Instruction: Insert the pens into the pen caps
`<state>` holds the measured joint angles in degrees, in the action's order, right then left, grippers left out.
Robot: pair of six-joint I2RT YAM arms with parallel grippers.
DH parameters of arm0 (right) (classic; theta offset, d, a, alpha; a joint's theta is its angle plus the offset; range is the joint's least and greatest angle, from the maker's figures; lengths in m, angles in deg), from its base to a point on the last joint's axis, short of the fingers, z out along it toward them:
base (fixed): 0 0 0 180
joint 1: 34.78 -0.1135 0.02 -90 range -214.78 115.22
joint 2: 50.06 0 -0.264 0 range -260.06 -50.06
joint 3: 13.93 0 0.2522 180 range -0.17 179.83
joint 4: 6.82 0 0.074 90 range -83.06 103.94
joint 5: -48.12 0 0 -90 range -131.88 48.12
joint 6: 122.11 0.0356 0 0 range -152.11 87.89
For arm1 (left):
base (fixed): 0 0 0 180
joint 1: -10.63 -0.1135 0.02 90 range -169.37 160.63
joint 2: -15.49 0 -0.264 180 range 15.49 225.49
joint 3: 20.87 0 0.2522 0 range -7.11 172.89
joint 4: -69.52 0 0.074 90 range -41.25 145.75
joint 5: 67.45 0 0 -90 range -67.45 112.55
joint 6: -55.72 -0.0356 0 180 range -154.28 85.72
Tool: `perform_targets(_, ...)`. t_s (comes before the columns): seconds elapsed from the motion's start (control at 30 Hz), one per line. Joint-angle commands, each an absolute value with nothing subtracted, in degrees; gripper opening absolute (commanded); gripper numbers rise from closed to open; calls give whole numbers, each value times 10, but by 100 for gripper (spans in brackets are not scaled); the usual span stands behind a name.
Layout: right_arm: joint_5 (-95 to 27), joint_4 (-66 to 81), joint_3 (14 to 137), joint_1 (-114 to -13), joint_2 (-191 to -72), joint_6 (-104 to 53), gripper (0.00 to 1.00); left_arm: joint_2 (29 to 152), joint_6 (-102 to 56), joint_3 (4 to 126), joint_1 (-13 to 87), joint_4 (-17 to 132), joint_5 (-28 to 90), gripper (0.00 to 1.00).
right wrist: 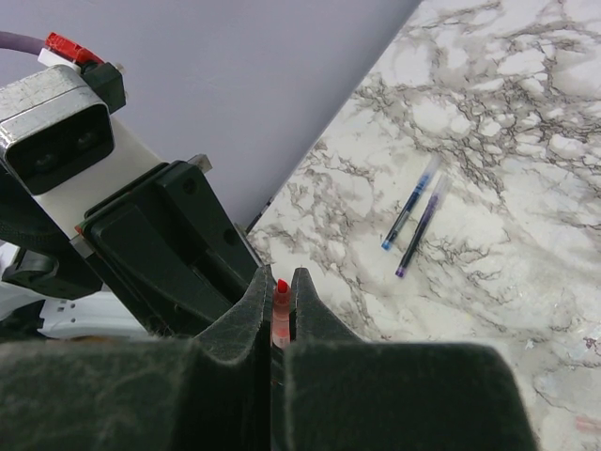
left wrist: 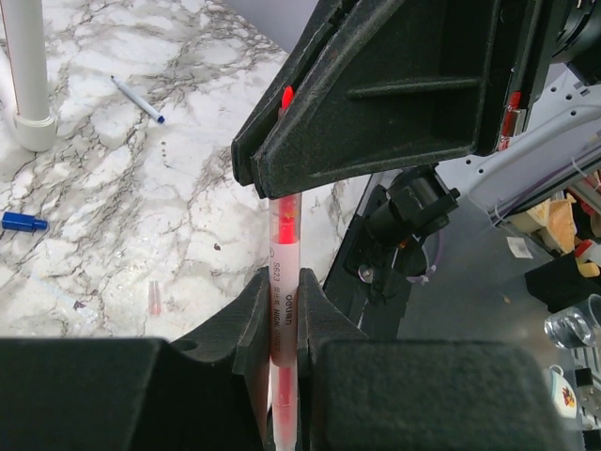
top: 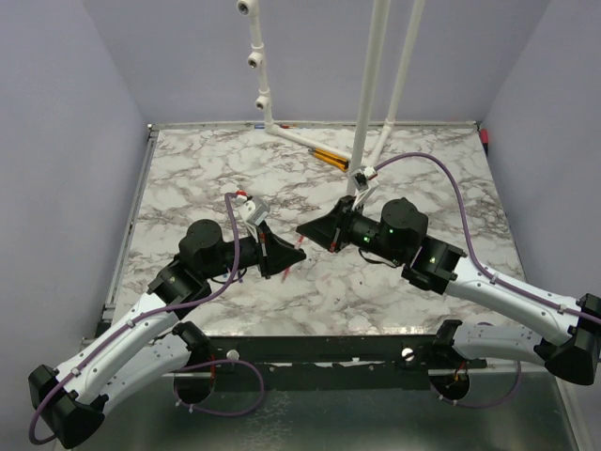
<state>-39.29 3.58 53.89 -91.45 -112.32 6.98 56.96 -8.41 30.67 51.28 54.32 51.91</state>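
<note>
Two narrow grips: left fingers and right fingers pinch pink-red pen.

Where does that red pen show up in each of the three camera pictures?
Top external: red pen, a small sliver near the centre.
Left wrist: pen lower centre, standing upright.
Right wrist: pen bottom centre, red tip up.
Shared landmark: the marble table.

Fig.: pink-red pen, betw. pincer tips: translucent glossy plastic. Left gripper: matt blk, grainy, rough. Table, beyond tips: marble-look, smooth, slight sheen. White post, far left of pincer: smooth plastic.
</note>
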Motion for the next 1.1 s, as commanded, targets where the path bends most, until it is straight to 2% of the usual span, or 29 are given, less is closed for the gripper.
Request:
perform_targets(0.0, -378, 56, 556, -917, -1132, 51, 7, 565, -85, 301, 514, 555, 513, 0)
perform_targets(0.17, -404, 103, 569, -916, -1119, 39, 44, 563, -91, 304, 514, 544, 487, 0)
perform_targets(0.3, -449, 156, 579, -916, -1101, 27, 54, 558, -99, 307, 514, 524, 448, 0)
perform_targets(0.57, -539, 286, 583, -916, -1073, 34, 58, 542, -118, 318, 514, 472, 354, 0)
perform_targets(0.73, -563, 358, 566, -916, -1080, 45, 58, 531, -129, 330, 514, 439, 342, 0)
perform_targets(0.93, -557, 393, 530, -920, -1122, 72, 57, 510, -138, 337, 514, 396, 318, 0)
perform_targets(1.07, -601, 418, 525, -936, -1167, 99, 57, 496, -139, 333, 514, 379, 302, 0)
